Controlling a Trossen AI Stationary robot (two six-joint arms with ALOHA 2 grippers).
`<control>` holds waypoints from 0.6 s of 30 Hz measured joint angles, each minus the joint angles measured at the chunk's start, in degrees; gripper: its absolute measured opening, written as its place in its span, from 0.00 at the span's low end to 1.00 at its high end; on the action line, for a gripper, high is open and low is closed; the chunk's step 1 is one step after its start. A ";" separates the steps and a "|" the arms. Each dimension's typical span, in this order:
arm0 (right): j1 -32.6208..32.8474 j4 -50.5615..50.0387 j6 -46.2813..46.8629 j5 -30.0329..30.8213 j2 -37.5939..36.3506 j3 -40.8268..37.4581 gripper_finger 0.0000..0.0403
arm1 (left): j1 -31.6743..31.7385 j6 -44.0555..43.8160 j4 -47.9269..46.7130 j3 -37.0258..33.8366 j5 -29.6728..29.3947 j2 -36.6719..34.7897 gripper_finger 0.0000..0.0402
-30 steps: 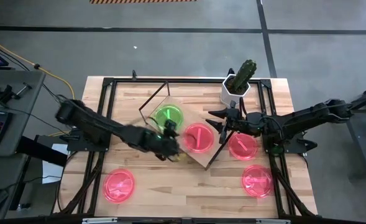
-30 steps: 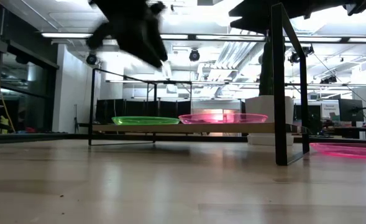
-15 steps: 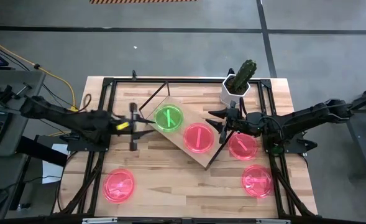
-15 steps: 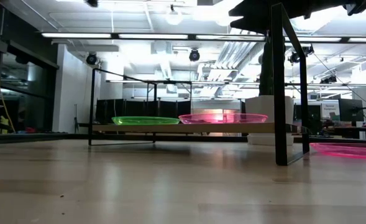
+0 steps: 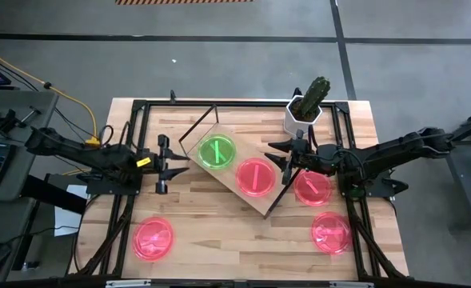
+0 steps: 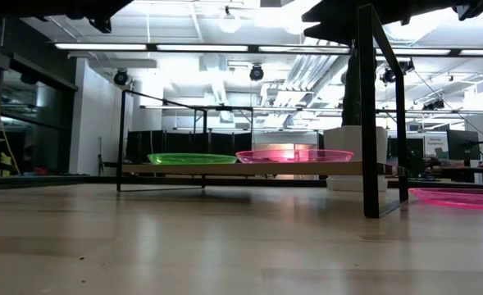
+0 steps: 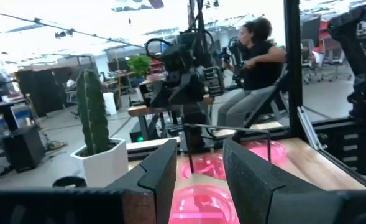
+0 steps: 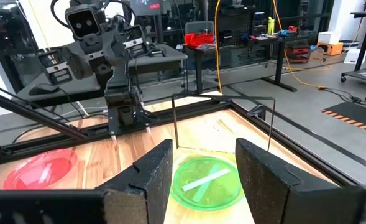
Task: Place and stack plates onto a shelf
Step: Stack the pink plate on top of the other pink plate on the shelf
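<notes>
Beside the shelf point(image 5: 233, 166), left claw point(image 5: 176, 162) and right claw point(image 5: 277, 157) hang open, empty

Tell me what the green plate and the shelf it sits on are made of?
The green plate looks like thin see-through plastic: light glows through it and its surface shines. The shelf seems to be a pale wooden board, since grain lines show, resting on a thin dark frame that looks like metal wire.
</notes>
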 joint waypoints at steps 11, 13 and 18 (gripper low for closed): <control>0.02 -0.02 -0.02 -0.02 0.00 0.00 0.40 | 2.41 -3.04 0.48 2.84 9.87 -1.28 0.30; 0.02 0.00 0.00 -0.04 0.00 0.00 0.40 | 3.12 -3.47 0.25 3.51 12.35 -1.06 0.30; 0.00 -0.02 -0.02 -0.08 0.00 0.00 0.40 | 5.05 -6.14 -5.48 4.48 15.21 -0.82 0.30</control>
